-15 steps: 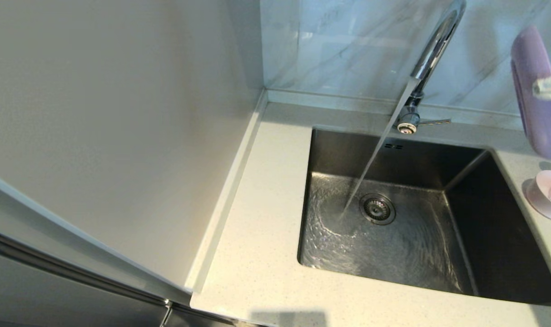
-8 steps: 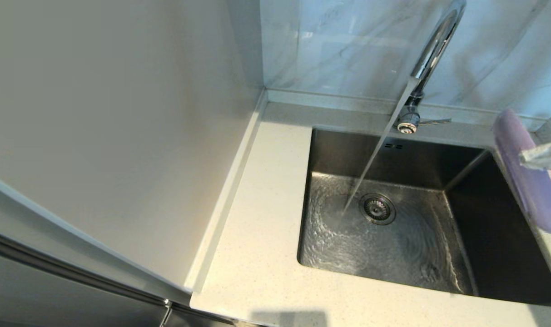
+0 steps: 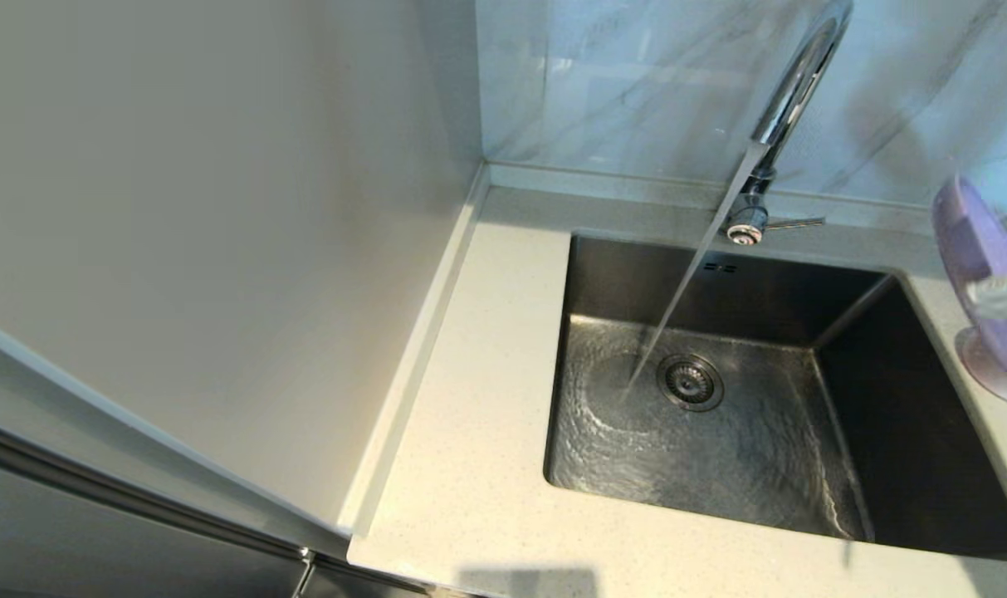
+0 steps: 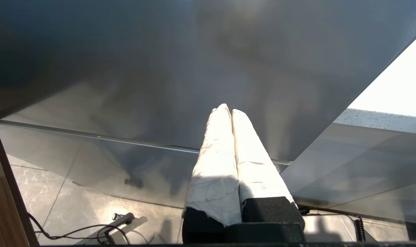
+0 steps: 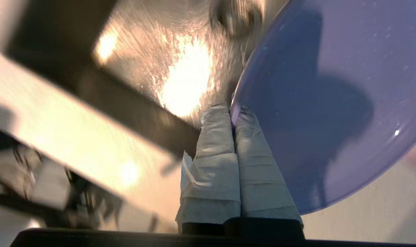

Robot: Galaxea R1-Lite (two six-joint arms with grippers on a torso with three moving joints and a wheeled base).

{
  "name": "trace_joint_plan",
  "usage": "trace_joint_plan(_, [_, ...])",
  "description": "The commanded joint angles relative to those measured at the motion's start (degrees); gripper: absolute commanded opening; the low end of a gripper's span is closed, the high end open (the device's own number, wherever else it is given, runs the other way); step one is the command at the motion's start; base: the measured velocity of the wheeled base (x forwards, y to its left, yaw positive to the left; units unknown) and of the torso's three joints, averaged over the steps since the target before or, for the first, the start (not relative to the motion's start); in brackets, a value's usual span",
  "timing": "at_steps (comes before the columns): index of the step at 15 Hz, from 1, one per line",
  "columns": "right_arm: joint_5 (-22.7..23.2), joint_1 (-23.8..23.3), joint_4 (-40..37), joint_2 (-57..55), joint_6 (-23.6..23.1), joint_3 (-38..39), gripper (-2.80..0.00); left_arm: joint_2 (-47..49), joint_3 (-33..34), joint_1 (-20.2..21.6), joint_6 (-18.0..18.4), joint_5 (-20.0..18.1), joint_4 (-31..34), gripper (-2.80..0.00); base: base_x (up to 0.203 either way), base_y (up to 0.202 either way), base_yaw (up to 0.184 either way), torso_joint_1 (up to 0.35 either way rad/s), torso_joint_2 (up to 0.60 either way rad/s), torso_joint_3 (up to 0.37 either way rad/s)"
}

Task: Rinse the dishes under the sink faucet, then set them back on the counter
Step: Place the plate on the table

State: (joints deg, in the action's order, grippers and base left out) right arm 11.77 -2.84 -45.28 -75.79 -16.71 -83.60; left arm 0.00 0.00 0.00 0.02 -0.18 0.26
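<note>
Lilac plate held on edge above the desk's right side

Lilac plate [image 3: 980,291] stands nearly upright, its rim pinched by the right end effector [image 5: 232,113] over the speckled desk [image 3: 470,465]. Beyond the bare near edge, water swirls in the sink [image 3: 702,432] under the running faucet [image 3: 781,108]. Left end effector [image 4: 226,110] is closed and empty, parked beside the desk.

A kitchen: steel sink [image 3: 719,399], running faucet [image 3: 789,100], stone counter [image 3: 478,465].

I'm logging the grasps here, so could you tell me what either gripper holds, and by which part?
The right gripper pinches the lilac round flat plate by its rim, on edge beside the steel sink. The left gripper is shut on nothing.
</note>
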Motion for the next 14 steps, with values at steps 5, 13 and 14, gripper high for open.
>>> trace_joint_plan(5, [-5.3, 2.5, 8.4, 1.2, 9.5, -2.7, -2.80, 0.0, 0.0, 0.0, 0.0, 0.0, 0.0, -2.80, 0.000, 0.000, 0.000, 0.000, 0.00, 0.000])
trace_joint_plan(13, [0.3, 10.0, -39.0, -2.2, 14.8, -17.5, -2.80, 0.0, 0.0, 0.0, 0.0, -0.1, 0.0, -2.80, 0.000, 0.000, 0.000, 0.000, 0.00, 0.000])
trace_joint_plan(14, [5.7, 10.8, -42.2, -3.1, 14.5, -20.8, -2.80, 0.0, 0.0, 0.0, 0.0, 0.0, 0.0, -2.80, 0.000, 0.000, 0.000, 0.000, 0.00, 0.000])
